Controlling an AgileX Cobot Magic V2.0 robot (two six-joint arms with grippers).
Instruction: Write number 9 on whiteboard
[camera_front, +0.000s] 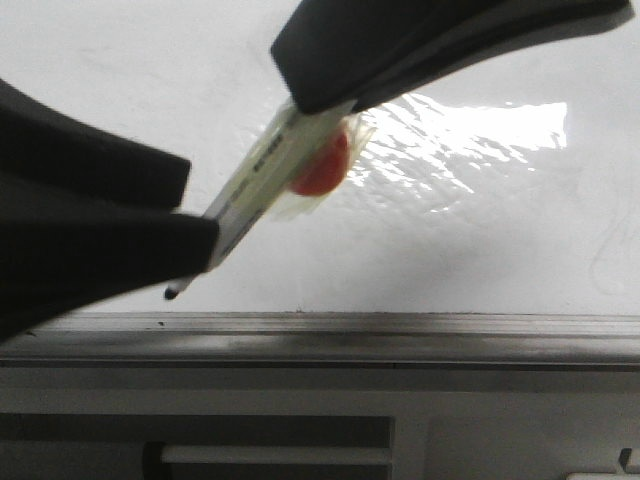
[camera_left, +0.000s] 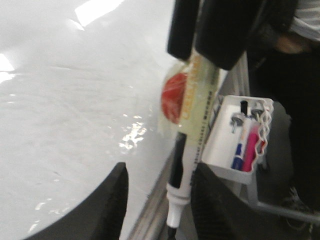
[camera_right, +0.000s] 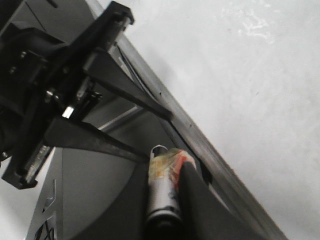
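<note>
My right gripper (camera_front: 318, 108) was clamped on the upper end of the white marker pen with the red taped patch (camera_front: 262, 172), and my left gripper's (camera_left: 157, 192) black fingers (camera_left: 107, 210) stood apart on either side of the pen's lower barrel; whether they touched it I could not tell. The pen slanted across the large glossy off-white whiteboard (camera_front: 480, 240), its black tip just above the board's grey metal ledge (camera_front: 400, 335). I could see no drawn figure on the board near the tip. Beside the ledge hung a small white tray of coloured markers (camera_left: 239, 142).
</note>
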